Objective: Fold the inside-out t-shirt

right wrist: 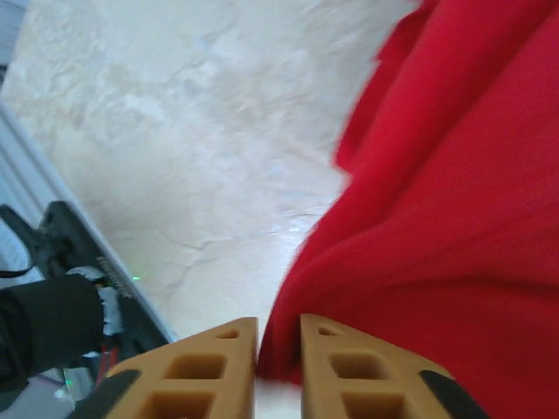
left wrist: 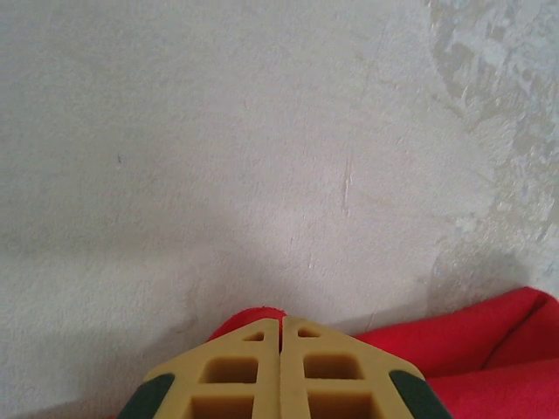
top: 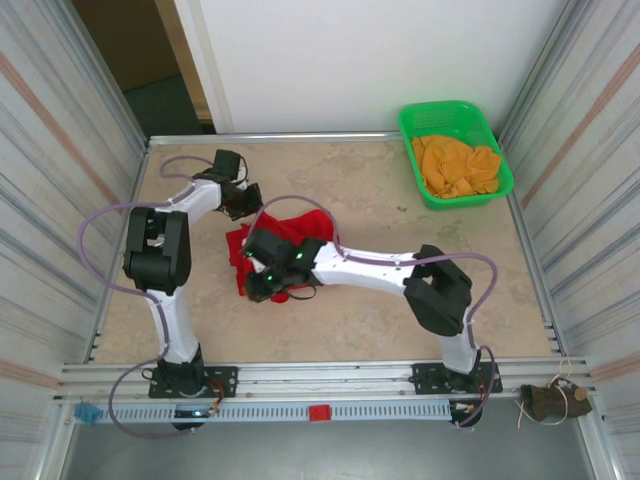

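The inside-out t-shirt [top: 303,224] lies bunched up, bright red, at the middle left of the table. My left gripper [top: 243,208] is at its far left edge. In the left wrist view its jaws [left wrist: 280,325] are pressed together, and a small lip of the red t-shirt [left wrist: 489,342] shows pinched at the tips. My right gripper [top: 258,290] sits at the shirt's near edge. Its fingers [right wrist: 279,336] stand a narrow gap apart with a fold of the t-shirt [right wrist: 437,218] caught between them.
A green basket [top: 455,108] holding an orange-yellow cloth [top: 458,167] stands at the far right corner. Metal walls close in both sides, and a rail [top: 320,378] runs along the near edge. Bare beige tabletop [top: 400,330] stretches right of the shirt.
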`<state>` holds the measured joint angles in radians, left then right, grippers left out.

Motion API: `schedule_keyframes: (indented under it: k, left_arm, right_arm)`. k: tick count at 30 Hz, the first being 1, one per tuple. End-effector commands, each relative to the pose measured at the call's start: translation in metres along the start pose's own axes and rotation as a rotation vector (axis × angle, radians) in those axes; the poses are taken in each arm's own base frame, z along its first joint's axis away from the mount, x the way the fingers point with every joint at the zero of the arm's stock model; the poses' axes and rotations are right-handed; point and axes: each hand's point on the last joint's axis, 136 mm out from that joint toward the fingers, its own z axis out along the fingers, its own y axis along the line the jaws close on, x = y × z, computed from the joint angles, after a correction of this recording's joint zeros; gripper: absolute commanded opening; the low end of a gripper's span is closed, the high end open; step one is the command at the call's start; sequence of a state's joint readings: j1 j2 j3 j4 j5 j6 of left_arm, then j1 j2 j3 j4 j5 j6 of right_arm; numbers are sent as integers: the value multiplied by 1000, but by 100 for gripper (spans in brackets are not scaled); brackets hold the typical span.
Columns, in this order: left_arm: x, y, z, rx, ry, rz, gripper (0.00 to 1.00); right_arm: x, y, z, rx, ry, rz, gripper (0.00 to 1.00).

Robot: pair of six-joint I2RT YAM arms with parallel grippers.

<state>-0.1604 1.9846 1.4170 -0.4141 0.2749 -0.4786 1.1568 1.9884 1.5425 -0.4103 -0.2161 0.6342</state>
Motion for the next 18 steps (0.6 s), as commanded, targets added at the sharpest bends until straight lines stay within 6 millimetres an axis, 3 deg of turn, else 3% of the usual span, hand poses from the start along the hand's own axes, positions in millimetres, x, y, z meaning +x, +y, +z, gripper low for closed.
schedule_keyframes:
  k: [1, 2, 3, 4, 6, 9, 13, 16, 18]
  left_arm:
    - [-18, 10, -17, 27, -66, -67, 0]
    - [-18, 14, -18, 37, -66, -83, 0]
    - [-18, 17, -18, 49, -59, -100, 9]
    - [-17, 21, -18, 51, -49, -113, 30]
    - [-17, 25, -22, 42, -56, -112, 49]
    - [-21, 29, -41, 39, -116, -113, 58]
    - [-15, 26, -78, 53, -201, -125, 58]
    - [2, 15, -92, 84, -221, -131, 58]
    - [14, 4, -94, 99, -218, -109, 58]
  right_arm:
    - [22, 18, 24, -61, 90, 7, 42]
    - [23, 21, 24, -69, 93, 6, 43]
    - [20, 20, 18, -66, 82, 6, 44]
    - [15, 16, 10, -62, 62, 9, 45]
    - [1, 4, -14, -58, 19, 31, 45]
    - [-19, -40, -59, 2, -63, 92, 46]
    - [-22, -133, -111, 129, -150, 256, 51]
    - [-11, -189, -126, 190, -165, 358, 53]
    - [-2, -214, -126, 209, -150, 408, 53]
